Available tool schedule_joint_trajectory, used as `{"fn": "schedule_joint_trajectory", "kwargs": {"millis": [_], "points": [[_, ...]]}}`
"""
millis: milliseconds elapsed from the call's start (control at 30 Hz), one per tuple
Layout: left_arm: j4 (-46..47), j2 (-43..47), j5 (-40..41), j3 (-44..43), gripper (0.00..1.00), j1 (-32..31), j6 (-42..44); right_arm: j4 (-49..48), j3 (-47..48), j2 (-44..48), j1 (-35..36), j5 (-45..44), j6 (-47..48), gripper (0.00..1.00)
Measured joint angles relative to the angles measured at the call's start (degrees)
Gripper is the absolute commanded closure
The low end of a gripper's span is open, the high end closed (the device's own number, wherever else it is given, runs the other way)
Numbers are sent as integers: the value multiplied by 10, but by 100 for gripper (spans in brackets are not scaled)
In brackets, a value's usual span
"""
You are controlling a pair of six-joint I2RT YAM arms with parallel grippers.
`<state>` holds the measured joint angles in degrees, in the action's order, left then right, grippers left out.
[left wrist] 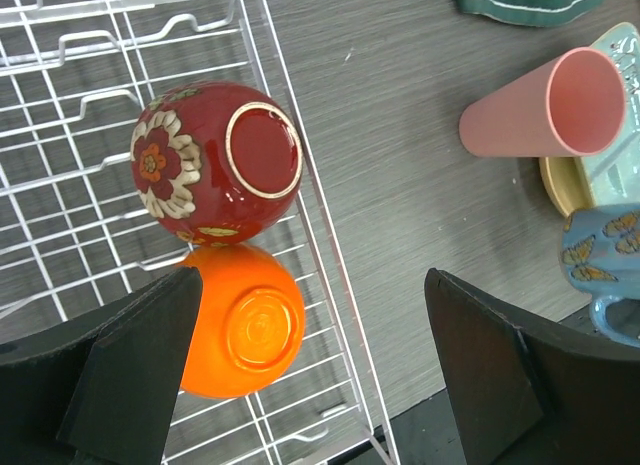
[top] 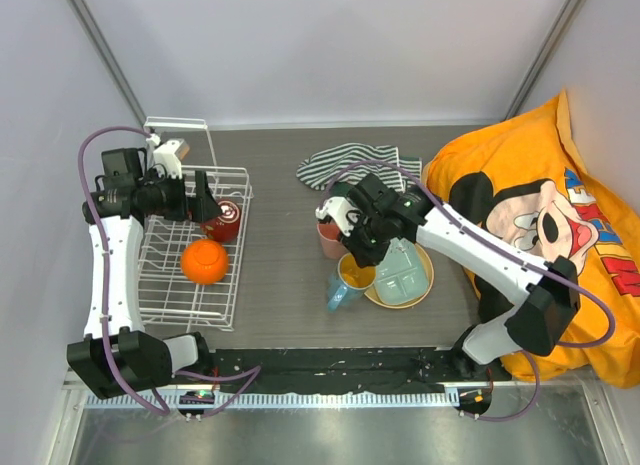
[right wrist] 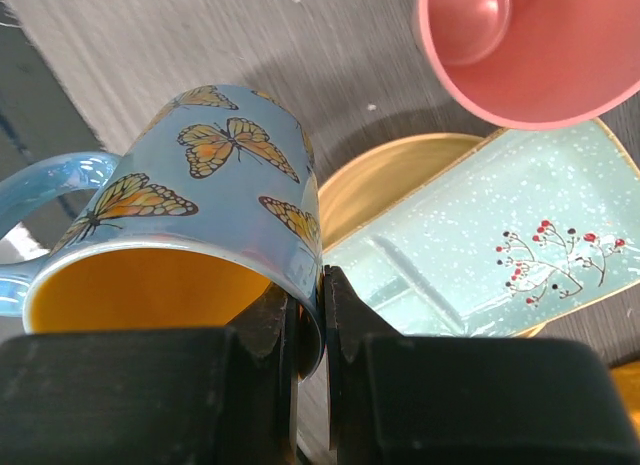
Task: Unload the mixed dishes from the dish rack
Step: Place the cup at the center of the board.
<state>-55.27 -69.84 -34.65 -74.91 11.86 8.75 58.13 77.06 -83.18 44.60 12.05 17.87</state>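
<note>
We find a grey wood-grain bench (top: pixel 280 275) carrying everything under inspection. The largest item on it is an orange cloth printed with a cartoon mouse (top: pixel 560 200), heaped at the right side. Next in size is the dish rack (top: pixel 165 290), a white wire grid at the left side of the bench with its taller upright frame at the far end.

The left arm (top: pixel 105 265) reaches over the rack. Its jaws stand wide apart and grip nothing, poised above the rack's right edge near the two bowls. The right arm (top: pixel 480 250) extends to the middle of the bench.

A striped green-white cloth (top: pixel 345 163) lies crumpled at the far middle.

The tan round plate (top: pixel 425 285) rests on the bench right of centre, and the pale green rectangular divided tray (top: pixel 405 275) lies on top of it.

The mug (right wrist: pixel 220 175), blue with butterflies outside and orange-yellow inside, sits tilted just beside the plate's left edge. The right jaws are closed narrowly on its rim wall. We cannot tell whether the mug touches the bench.

The pink cup (top: pixel 328 240) stands upright on the bench, just beyond the mug and partly hidden by the right arm.

Two dishes are in the rack. The dark red bowl (left wrist: pixel 215 165) lies on its side against the right edge. The orange bowl (left wrist: pixel 245 325) sits upside down just beside it, apparently touching.
</note>
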Motion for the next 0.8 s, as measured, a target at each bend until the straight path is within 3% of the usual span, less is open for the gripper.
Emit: {"fn": "schedule_joint_trajectory", "kwargs": {"millis": [333, 800], "points": [[-10, 0, 16, -1, 1, 0, 23, -56, -8, -77, 12, -70, 2, 99], [-15, 0, 26, -1, 1, 0, 43, -86, -9, -133, 39, -86, 2, 99]]}}
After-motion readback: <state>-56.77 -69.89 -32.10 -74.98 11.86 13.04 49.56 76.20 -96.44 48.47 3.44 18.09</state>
